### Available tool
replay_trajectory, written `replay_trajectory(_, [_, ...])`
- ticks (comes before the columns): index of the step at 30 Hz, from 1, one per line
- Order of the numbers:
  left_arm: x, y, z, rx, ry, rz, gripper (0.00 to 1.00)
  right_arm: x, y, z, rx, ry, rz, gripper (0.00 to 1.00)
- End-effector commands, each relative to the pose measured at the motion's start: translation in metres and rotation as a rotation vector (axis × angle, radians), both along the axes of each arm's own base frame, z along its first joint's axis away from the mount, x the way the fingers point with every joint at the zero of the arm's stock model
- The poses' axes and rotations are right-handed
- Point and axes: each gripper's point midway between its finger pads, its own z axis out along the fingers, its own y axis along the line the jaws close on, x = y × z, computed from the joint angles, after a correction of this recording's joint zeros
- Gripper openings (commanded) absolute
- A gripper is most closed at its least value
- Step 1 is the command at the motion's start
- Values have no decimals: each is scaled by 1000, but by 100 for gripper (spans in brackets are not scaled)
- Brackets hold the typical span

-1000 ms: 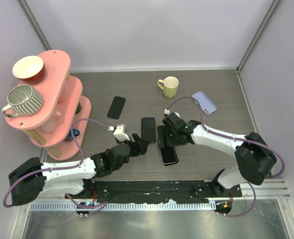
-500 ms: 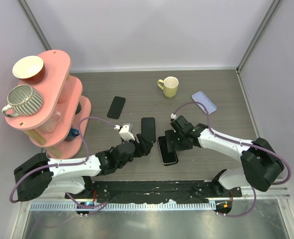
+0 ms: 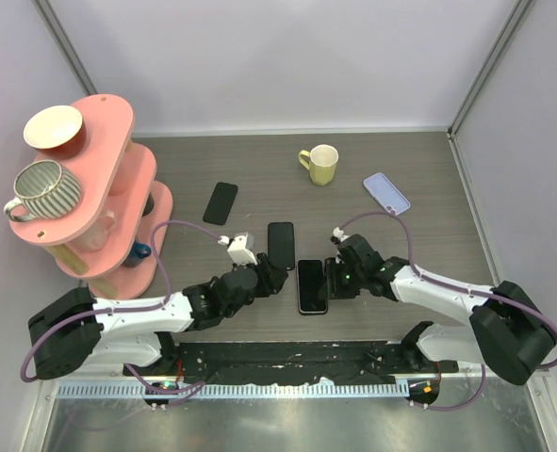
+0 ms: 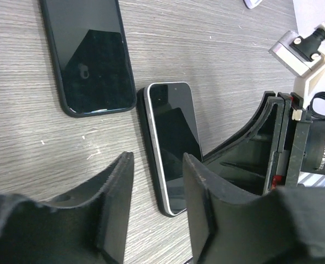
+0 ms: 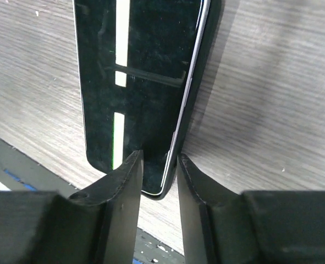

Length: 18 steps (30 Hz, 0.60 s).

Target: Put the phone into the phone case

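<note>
The phone (image 3: pixel 311 285), black with a silver rim, lies flat on the table near the front edge. In the left wrist view the phone (image 4: pixel 173 144) sits just right of another black phone; that other phone lies up and left of it. My left gripper (image 3: pixel 270 274) hovers left of the phone, and the left wrist view shows it (image 4: pixel 158 201) open with the phone's near end between its fingertips. My right gripper (image 3: pixel 333 280) is at the phone's right edge. Its jaws (image 5: pixel 159 187) are narrow but open, straddling the corner of the phone (image 5: pixel 140 82).
A third black phone-shaped slab (image 3: pixel 221 202) lies further back on the left. A lavender case (image 3: pixel 386 193) and a yellow mug (image 3: pixel 320 164) sit at the back right. A pink tiered rack (image 3: pixel 108 202) with cups stands at the left.
Both grippers have narrowed. The right gripper slid down to the phone's right edge; the phone shifted slightly left and straightened. The left gripper crept toward the phone.
</note>
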Motion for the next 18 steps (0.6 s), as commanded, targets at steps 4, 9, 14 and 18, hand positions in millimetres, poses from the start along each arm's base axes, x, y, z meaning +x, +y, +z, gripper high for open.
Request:
replay_trajectory(4, [3, -27, 10, -36, 12, -40, 37, 1, 13, 26, 145, -26, -85, 49])
replay_trajectory(9, [5, -33, -7, 6, 37, -42, 28, 21, -7, 50, 94, -154, -182, 60])
replay_trajectory(14, [9, -50, -17, 59, 58, -75, 25, 42, -26, 60, 37, -201, -224, 59])
replay_trajectory(18, [11, -62, -26, 65, 73, -93, 25, 51, -35, 60, 57, -180, -242, 59])
